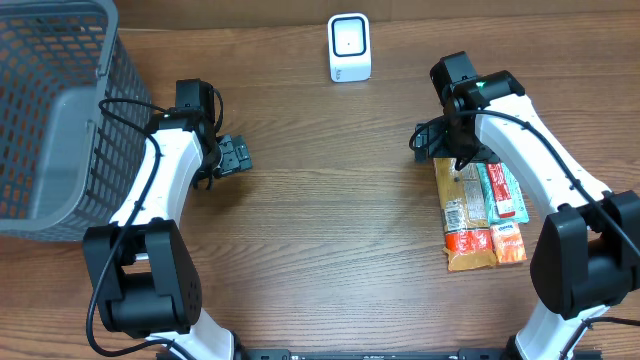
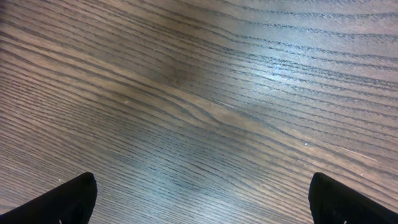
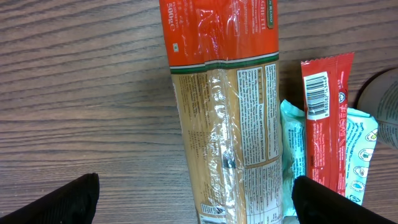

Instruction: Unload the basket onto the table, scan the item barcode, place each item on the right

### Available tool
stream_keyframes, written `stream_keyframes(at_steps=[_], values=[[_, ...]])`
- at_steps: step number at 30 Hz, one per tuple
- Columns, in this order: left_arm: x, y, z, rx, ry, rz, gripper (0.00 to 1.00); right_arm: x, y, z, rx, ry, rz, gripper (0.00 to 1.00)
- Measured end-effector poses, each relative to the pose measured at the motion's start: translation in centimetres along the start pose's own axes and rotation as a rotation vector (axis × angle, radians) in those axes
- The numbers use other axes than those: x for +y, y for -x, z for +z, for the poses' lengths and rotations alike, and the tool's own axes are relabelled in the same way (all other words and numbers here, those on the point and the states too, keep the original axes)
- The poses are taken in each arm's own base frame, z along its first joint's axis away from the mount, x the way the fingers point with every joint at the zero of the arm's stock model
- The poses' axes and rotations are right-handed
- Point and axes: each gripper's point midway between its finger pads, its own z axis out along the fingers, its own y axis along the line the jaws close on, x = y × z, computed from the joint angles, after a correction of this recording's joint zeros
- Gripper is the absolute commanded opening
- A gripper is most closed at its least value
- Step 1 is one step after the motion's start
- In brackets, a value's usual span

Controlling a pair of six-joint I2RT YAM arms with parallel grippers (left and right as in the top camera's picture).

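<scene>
A long spaghetti packet (image 1: 463, 212), clear with an orange end, lies flat on the table at the right. Beside it lie a red wrapped bar (image 1: 505, 190) and a teal packet (image 1: 488, 185). In the right wrist view the spaghetti packet (image 3: 224, 106) runs up between the fingers, and the red bar (image 3: 323, 124) shows a barcode (image 3: 317, 93) facing up. My right gripper (image 3: 196, 202) is open above the packet's far end, holding nothing; overhead it (image 1: 432, 140) sits at the pile's far end. My left gripper (image 1: 235, 155) is open over bare wood (image 2: 202, 199). The white scanner (image 1: 349, 47) stands at the back centre.
A grey wire basket (image 1: 50, 110) fills the far left corner, next to the left arm. A small orange packet (image 1: 510, 243) lies at the near end of the pile. A grey round object (image 3: 382, 106) shows at the right edge of the right wrist view.
</scene>
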Motion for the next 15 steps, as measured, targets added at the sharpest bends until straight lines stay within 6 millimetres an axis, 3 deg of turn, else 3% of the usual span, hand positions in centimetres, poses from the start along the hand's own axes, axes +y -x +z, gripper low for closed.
stream_keyframes(at_steps=[15], values=[[0.00,0.00,0.00,0.000,0.000,0.000,1.00,-0.01,0.08,-0.47,-0.012,0.004,0.001,1.00]])
